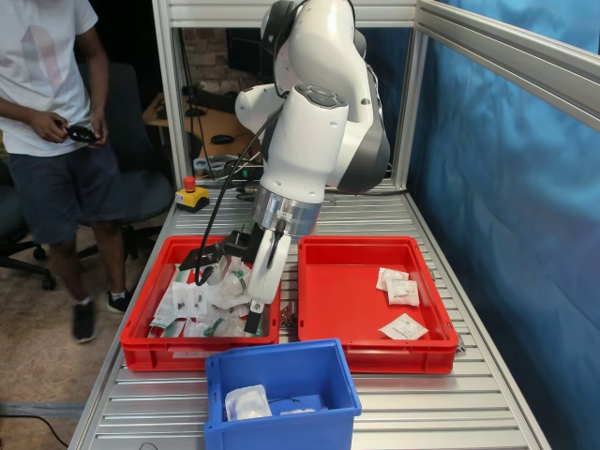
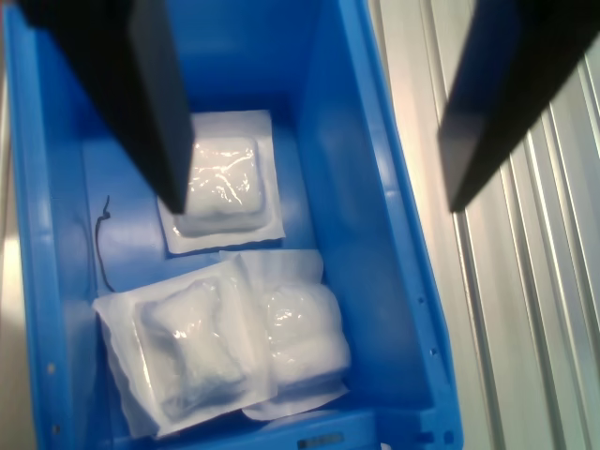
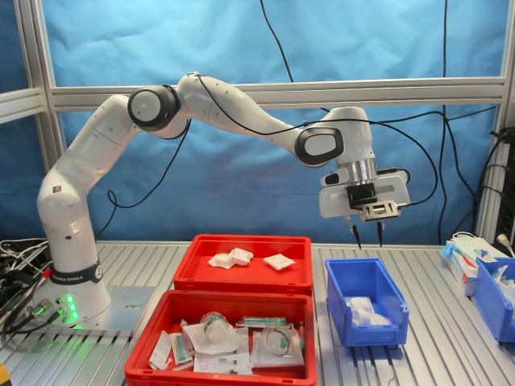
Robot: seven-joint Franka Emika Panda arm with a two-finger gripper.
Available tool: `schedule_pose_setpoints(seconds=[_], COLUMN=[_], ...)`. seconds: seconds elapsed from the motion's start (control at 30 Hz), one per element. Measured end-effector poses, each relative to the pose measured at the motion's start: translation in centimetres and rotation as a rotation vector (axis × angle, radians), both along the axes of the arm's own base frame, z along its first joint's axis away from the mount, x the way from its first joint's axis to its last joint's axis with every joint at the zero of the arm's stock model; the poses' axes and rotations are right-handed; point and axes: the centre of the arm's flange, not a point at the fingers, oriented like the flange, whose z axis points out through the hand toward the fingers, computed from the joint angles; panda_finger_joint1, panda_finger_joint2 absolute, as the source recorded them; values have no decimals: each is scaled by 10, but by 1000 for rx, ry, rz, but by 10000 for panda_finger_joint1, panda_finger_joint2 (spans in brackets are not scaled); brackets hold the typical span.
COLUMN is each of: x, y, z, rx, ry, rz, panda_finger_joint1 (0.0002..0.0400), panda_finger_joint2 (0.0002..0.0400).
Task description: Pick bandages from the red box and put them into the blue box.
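My gripper [image 2: 314, 202] is open and empty, hanging above the blue box [image 2: 375, 234]; its dark fingers [image 2: 155, 103] frame the bin's inside. It also shows in the first exterior view [image 1: 255, 325] and the second exterior view [image 3: 368, 240]. Three bandages lie in the blue box [image 3: 354, 334]: one [image 2: 225, 183] under a fingertip and two overlapping ones [image 2: 187, 352] [image 2: 298, 337]. The red box [image 1: 347, 291] holds three flat white bandages [image 1: 401, 292] [image 1: 405, 327] [image 1: 387, 276], also seen in the second exterior view [image 3: 278, 261].
A second red tray [image 1: 141, 349] heaped with green-and-white packets [image 3: 221, 338] stands beside the red box. A person [image 1: 47, 112] stands at the first exterior view's left. A red stop button [image 1: 190, 192] sits at the table's back. Another blue bin [image 3: 495, 297] is at the second exterior view's right.
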Motion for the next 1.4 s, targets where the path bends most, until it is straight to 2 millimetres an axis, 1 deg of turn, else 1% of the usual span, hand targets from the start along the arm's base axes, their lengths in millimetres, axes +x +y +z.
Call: schedule_pose_setpoints(seconds=[0.1, 0.13, 0.27, 0.3, 0.43, 0.47, 0.6, 0.63, 0.73, 0.77, 0.97, 1.03, 1.17, 1.2, 1.27, 1.33, 1.4], x=[0, 0, 0, 0, 0, -1, -3, -5, -9, -14, -28, -40, -53, -58, -62, -69, -70], y=[0, 0, 0, 0, 0, 0, 0, 0, 2, 3, 6, 10, 14, 15, 14, 9, 5], z=[0, 0, 0, 0, 0, 0, 2, 4, 10, 20, 46, 65, 84, 93, 101, 112, 116], rx=[0, 0, 0, 0, 1, 2, 5, 9, 17, 28, 69, 117, 172, 198, 221, 257, 272], ry=[0, 0, 0, 0, 4, 9, 22, 35, 57, 80, 141, 186, 229, 244, 253, 263, 264], rz=[0, 0, 0, 0, -1, -3, -8, -11, -12, -7, 22, 48, 74, 86, 96, 109, 112], panda_finger_joint1=[178, 228, 228, 278, 278, 328, 328, 377, 377, 396, 399, 399, 400, 400, 400, 400, 400], panda_finger_joint2=[178, 228, 228, 278, 278, 328, 328, 377, 377, 396, 399, 399, 400, 400, 400, 400, 400])
